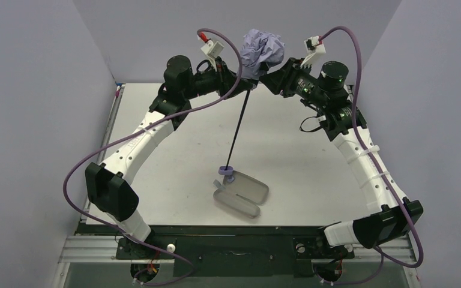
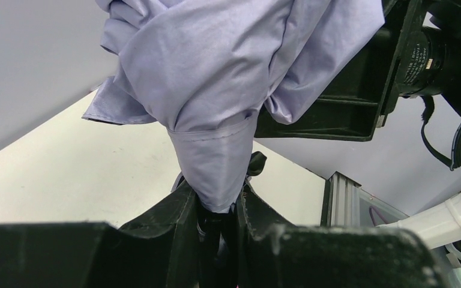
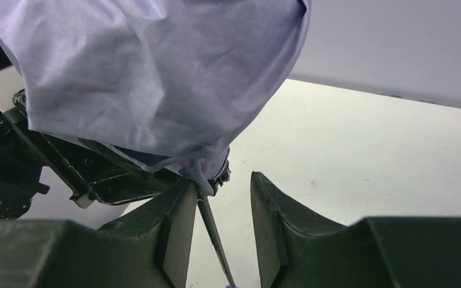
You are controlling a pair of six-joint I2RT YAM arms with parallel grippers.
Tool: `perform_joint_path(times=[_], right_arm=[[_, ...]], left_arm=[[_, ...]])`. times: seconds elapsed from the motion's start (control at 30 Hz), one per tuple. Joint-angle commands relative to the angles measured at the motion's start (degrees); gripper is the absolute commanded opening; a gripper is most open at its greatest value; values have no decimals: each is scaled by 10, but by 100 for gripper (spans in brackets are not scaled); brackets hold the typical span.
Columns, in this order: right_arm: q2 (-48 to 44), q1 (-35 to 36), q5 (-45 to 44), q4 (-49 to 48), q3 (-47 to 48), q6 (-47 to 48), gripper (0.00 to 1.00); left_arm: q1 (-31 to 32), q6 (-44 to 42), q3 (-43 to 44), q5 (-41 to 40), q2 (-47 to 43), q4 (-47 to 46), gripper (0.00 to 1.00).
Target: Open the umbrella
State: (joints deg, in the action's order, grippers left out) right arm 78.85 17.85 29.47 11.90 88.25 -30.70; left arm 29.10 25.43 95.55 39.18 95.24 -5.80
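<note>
Umbrella [image 1: 263, 53] unopened, lavender fabric bunched, thin black shaft [image 1: 238, 129] hanging; L gripper [image 2: 217, 207] pinching fabric; R gripper [image 3: 223, 187] jaws apart just short of shaft

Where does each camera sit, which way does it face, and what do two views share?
Top external: above and behind the bases, looking down at the table; both arms and the umbrella show.
Left wrist: on the left arm, facing along its jaws, shut on the umbrella's fabric.
Right wrist: on the right arm, facing along its open jaws, the shaft just beyond them.
Shared: both wrist views show the canopy.
</note>
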Motion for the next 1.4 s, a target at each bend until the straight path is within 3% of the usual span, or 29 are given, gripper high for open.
perform_joint_path(times=[0.0, 0.27, 0.33, 0.37, 0.4, 0.67, 0.93, 1.1, 1.27, 1.3, 1.33, 1.37], right_arm=[[6, -1, -17, -26, 23, -6, 32], [-4, -8, 24, -82, 8, -17, 28], [-5, -10, 19, -83, 8, -17, 15], [-6, -12, 15, -81, 8, -14, 3], [-8, -13, 3, -75, 7, -11, 0], [-16, -19, -19, -34, -8, 62, 0], [-19, -9, -82, 28, -41, 230, 0], [-19, -14, -113, 25, -49, 260, 0], [-20, -25, -91, 17, -53, 258, 0], [-19, -30, -72, 19, -50, 252, 4], [-21, -34, -61, 22, -48, 240, 18], [-22, -44, -34, 23, -48, 232, 25]], left_arm=[[7, -14, 8, 13, -42, -38, 0], [9, -12, 8, 26, -40, -30, 0], [9, -12, 8, 30, -38, -29, 0], [9, -11, 9, 33, -38, -28, 0], [10, -10, 9, 35, -36, -29, 0], [7, 19, 10, 45, -37, -45, 0], [4, 81, 13, 78, -33, -106, 0], [3, 100, 20, 87, -27, -118, 0], [1, 127, 29, 87, -18, -129, 0], [1, 126, 31, 83, -17, -128, 0], [-1, 124, 32, 73, -16, -122, 0], [-2, 116, 33, 67, -14, -116, 0]])
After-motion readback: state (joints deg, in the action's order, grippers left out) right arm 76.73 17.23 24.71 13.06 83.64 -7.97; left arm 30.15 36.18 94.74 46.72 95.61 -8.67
